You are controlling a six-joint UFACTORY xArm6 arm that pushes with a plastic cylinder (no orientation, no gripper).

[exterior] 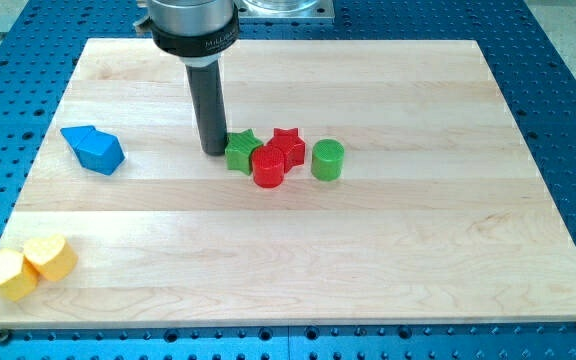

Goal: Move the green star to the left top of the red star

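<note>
The green star (242, 150) lies just above the board's middle, touching the red cylinder (268, 167) at its lower right. The red star (288, 146) sits right of the green star, close beside it and against the red cylinder. My tip (214, 151) rests on the board right at the green star's left edge, touching or nearly touching it. The dark rod rises from there to the arm's mount at the view's top.
A green cylinder (328, 160) stands right of the red star. Two blue blocks (94, 149) lie together at the view's left. Two yellow blocks (28, 266) sit at the wooden board's (388, 260) bottom-left corner.
</note>
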